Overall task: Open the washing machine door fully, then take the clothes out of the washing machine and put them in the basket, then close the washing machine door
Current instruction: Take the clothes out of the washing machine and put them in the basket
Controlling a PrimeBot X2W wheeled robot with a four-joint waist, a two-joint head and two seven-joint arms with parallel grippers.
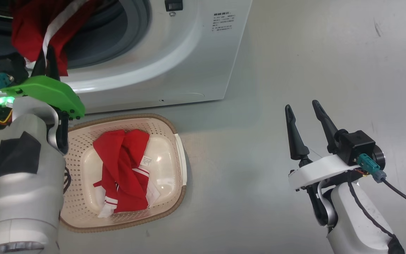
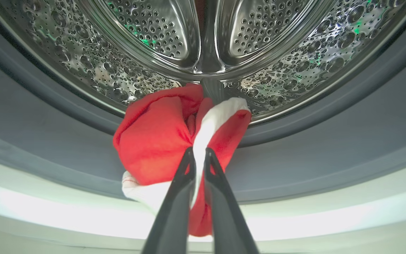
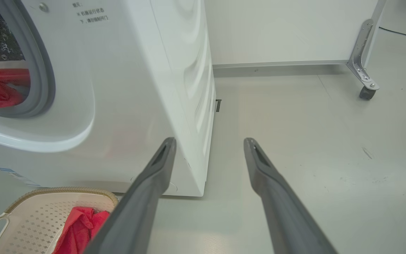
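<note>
My left gripper (image 1: 46,53) is shut on a red garment with a white stripe (image 1: 39,26) at the lower lip of the washing machine (image 1: 189,53) opening. In the left wrist view the same gripper (image 2: 198,151) pinches that bunched red and white cloth (image 2: 157,141) in front of the grey gasket (image 2: 330,148) and steel drum (image 2: 294,70). Another red garment with a white tag (image 1: 125,169) lies in the cream basket (image 1: 174,141) on the floor below the machine. My right gripper (image 1: 301,107) stands open over bare floor to the right, holding nothing. The washing machine door is out of view.
The right wrist view has the machine's white side panel (image 3: 174,88), the basket corner (image 3: 23,211), a white wall and a caster leg (image 3: 365,88) at the far right. Grey floor (image 1: 312,53) spreads to the right of the machine.
</note>
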